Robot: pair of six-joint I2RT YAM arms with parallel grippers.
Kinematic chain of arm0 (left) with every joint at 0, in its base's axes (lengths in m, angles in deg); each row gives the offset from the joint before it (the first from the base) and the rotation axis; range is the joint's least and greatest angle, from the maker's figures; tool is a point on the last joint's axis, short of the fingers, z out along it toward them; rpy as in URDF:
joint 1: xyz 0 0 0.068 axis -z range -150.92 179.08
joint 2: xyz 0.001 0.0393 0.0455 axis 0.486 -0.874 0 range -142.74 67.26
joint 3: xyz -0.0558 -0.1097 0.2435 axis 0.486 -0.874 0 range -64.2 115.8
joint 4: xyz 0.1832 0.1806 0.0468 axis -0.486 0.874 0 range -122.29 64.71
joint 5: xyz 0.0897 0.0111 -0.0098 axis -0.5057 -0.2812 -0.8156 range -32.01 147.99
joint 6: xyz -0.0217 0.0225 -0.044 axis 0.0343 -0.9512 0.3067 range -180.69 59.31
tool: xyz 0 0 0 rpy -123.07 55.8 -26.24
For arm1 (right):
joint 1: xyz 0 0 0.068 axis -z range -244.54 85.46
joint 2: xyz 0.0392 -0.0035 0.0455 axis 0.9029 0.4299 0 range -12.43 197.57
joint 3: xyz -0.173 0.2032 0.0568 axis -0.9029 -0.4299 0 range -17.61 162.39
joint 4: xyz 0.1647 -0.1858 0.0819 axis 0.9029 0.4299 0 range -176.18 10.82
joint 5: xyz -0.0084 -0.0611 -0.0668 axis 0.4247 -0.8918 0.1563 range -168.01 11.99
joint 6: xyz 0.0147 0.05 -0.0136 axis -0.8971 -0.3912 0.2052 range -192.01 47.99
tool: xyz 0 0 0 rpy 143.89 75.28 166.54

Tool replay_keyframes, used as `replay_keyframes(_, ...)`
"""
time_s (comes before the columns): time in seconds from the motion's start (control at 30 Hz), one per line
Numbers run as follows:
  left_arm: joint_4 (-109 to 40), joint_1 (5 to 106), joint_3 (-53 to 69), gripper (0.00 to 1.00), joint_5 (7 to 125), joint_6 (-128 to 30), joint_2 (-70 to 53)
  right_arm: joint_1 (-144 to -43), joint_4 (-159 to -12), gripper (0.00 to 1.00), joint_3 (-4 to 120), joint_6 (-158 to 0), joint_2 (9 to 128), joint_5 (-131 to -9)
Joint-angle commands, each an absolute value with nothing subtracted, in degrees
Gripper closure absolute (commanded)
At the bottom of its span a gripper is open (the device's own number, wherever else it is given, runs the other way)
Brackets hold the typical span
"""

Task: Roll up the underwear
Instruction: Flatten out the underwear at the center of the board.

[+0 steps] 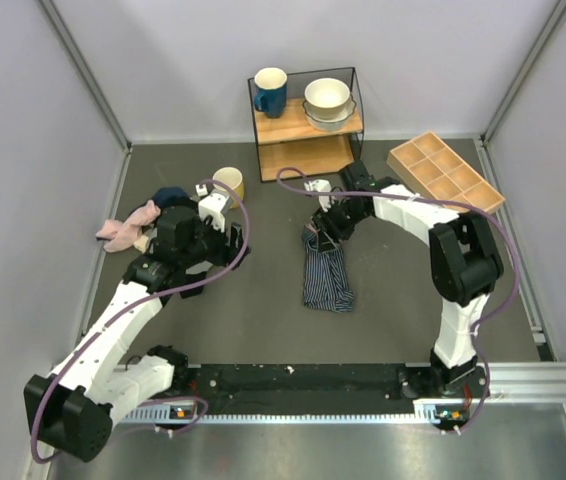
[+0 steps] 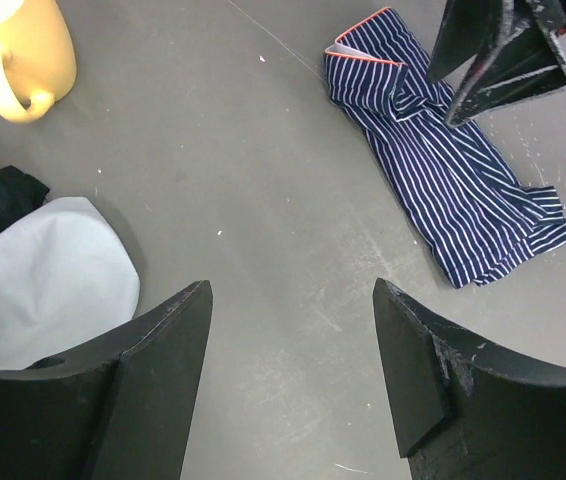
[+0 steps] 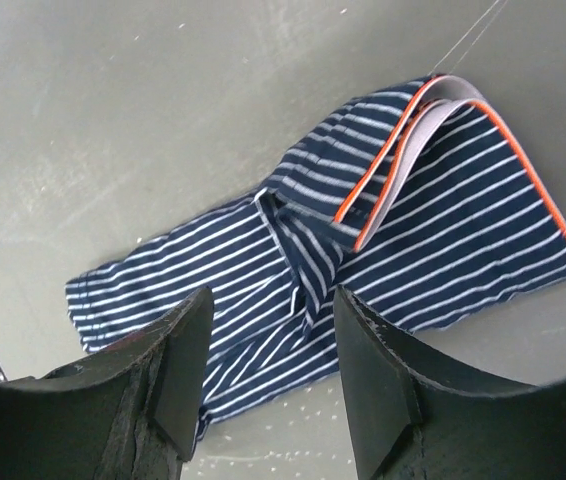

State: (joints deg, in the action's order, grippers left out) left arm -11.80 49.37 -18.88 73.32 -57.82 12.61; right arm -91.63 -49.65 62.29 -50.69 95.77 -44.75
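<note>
Underwear (image 1: 326, 282) lies flat in the middle of the table (image 1: 263, 325), folded long and thin. Its far end hides under the right gripper (image 1: 321, 233). That gripper's jaws are apart and hold nothing. The left gripper (image 2: 293, 295) is wide apart too, holding nothing. A grey cloth (image 2: 43, 270) beside it is partly cut off.

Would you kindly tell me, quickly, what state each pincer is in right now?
Left pincer: open, holding nothing.
Right pincer: open above the underwear, holding nothing.
</note>
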Motion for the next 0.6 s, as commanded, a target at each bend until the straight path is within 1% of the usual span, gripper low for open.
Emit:
replay_keyframes(0.0,-12.96,49.38,-17.79,0.29,72.49,-59.99,12.59,-91.87,-52.17,0.48,67.73,-56.62,98.83,-44.61)
replay_keyframes(0.37,-12.87,49.38,-17.88,0.29,72.31,-60.08,12.59,-91.87,-52.96,0.46,73.01,-61.2,104.64,-43.99)
replay_keyframes(0.57,-12.87,49.38,-17.88,0.29,72.31,-60.08,12.5,-91.96,-52.87,0.5,74.06,-61.2,106.05,-44.61)
